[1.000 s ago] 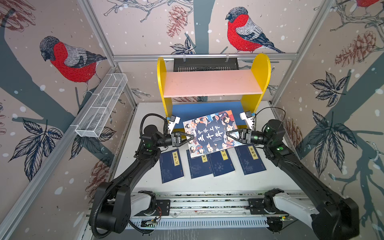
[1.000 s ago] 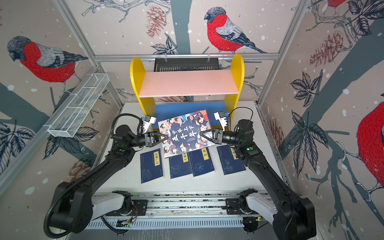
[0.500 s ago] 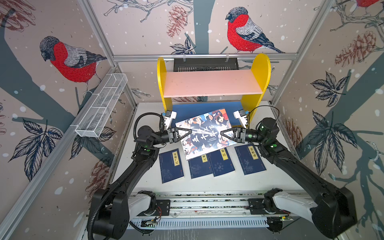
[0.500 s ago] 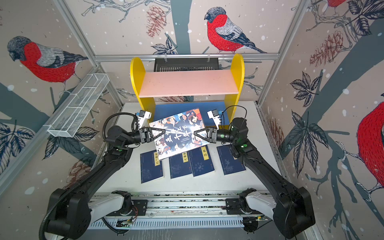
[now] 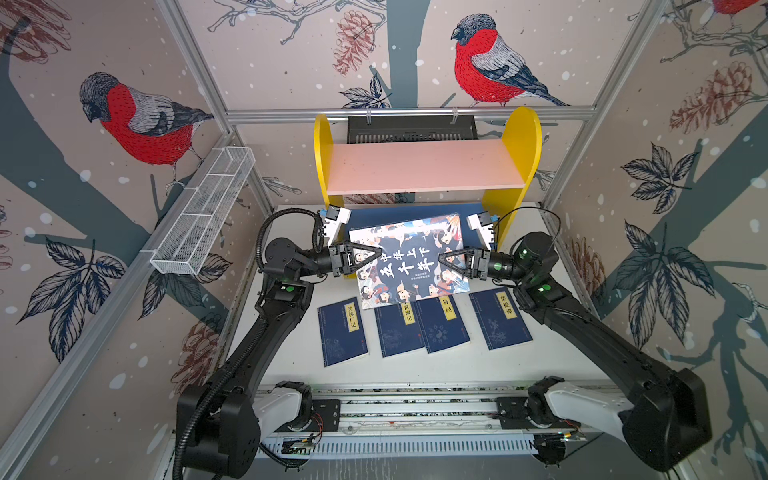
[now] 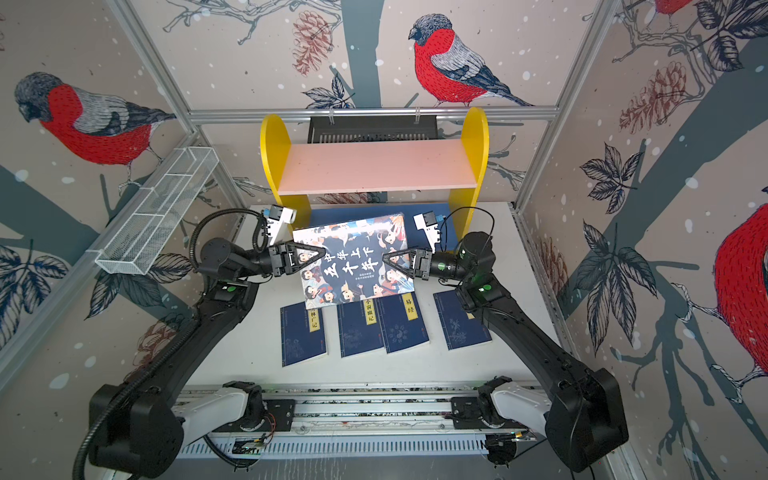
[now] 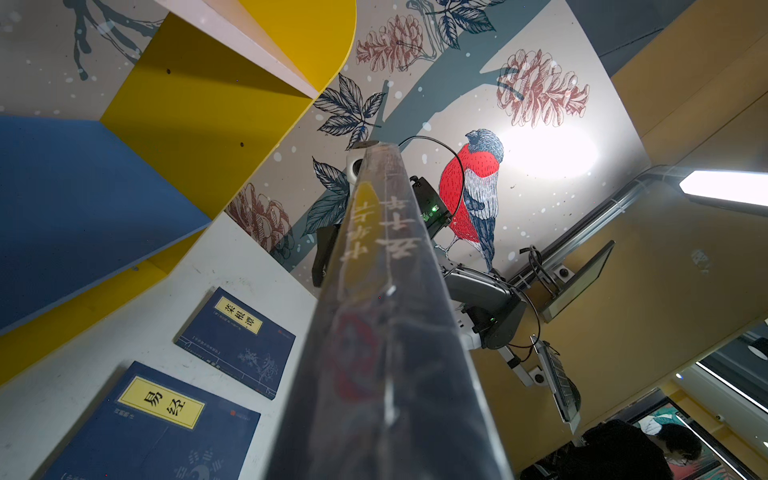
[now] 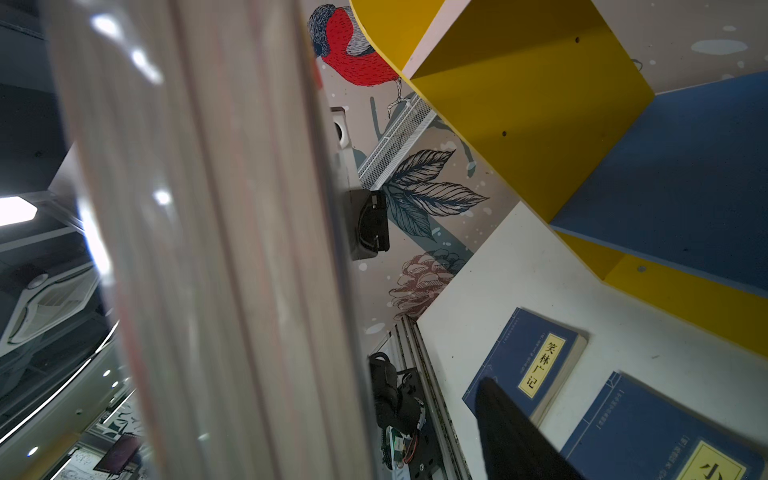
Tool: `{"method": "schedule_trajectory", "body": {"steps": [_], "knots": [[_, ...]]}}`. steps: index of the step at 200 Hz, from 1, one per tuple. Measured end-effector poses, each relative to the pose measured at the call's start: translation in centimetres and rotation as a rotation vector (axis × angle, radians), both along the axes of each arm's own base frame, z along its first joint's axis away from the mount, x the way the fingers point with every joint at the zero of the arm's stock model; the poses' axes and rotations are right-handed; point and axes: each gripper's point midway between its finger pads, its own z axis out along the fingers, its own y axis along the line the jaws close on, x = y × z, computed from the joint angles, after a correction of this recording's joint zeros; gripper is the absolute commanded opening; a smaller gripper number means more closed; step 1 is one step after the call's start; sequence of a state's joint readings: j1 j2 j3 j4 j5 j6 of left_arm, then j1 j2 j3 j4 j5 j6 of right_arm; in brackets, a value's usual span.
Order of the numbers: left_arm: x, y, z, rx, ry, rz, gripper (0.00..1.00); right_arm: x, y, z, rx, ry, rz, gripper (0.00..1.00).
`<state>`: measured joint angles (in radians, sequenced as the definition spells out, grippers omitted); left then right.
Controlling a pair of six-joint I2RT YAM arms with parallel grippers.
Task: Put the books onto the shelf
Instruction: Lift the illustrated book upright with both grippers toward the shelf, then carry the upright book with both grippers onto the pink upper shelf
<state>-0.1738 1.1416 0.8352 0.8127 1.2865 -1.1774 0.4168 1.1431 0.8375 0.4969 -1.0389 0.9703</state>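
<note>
The large book (image 5: 409,259) hangs above the tabletop (image 5: 415,370), just in front of the shelf (image 5: 521,137) and between my two pincers. Its cover is dark and crowded with small painted faces, with big white characters down the middle, and a glossy wrap catches the light. From my left wrist its spine runs straight out from the camera, dark with a yellow patch and pale characters.

My left pincer (image 5: 377,253) is clamped narrow on that spine edge and carries the book. My right pincer (image 5: 442,258) sits at the opposite edge with its jaws wide. From my right wrist, one black finger (image 8: 519,432) stands clear of the pale page block.

In both top views the book's far edge overlaps the blue lower board (image 7: 83,199); I cannot tell whether it touches. Its near edge hides the tops of some of the four thin navy books (image 5: 442,328), which lie flat in a row on the tabletop with yellow title labels up. The middle two overlap slightly. The pink upper board (image 5: 424,166) is bare.
</note>
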Motion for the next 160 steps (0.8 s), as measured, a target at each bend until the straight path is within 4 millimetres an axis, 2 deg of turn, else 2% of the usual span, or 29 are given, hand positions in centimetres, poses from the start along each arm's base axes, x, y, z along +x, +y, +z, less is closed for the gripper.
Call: {"method": "schedule_trajectory", "body": {"steps": [32, 41, 60, 87, 108, 133, 145, 151, 160], "knots": [[-0.3, 0.2, 0.8, -0.003, -0.005, -0.016, 0.00, -0.5, -0.3, 0.7, 0.009, -0.022, 0.003, 0.62], [-0.3, 0.3, 1.0, -0.002, -0.007, -0.019, 0.00, -0.6, -0.3, 0.8, 0.011, -0.027, 0.009, 0.57], [-0.1, 0.3, 1.0, 0.001, 0.001, -0.026, 0.00, -1.0, -0.3, 1.0, 0.010, -0.037, 0.030, 0.40], [0.5, 0.2, 1.2, 0.000, 0.013, -0.025, 0.00, -1.0, -0.1, 1.4, 0.009, -0.051, 0.049, 0.32], [1.0, 0.2, 1.4, -0.001, 0.031, -0.025, 0.00, -1.0, 0.0, 1.6, 0.007, -0.055, 0.066, 0.28], [1.6, 0.2, 1.7, -0.010, 0.038, -0.016, 0.00, -0.8, 0.3, 2.3, 0.008, -0.078, 0.076, 0.10], [1.8, 0.3, 1.8, -0.016, 0.034, -0.007, 0.00, -0.6, 0.4, 2.6, 0.008, -0.079, 0.079, 0.07], [1.9, 0.4, 1.9, -0.018, 0.032, -0.002, 0.07, -0.5, 0.5, 2.8, 0.009, -0.079, 0.081, 0.05], [2.0, 0.4, 2.0, -0.021, 0.027, 0.003, 0.22, -0.5, 0.5, 3.0, 0.010, -0.078, 0.083, 0.03]]}}
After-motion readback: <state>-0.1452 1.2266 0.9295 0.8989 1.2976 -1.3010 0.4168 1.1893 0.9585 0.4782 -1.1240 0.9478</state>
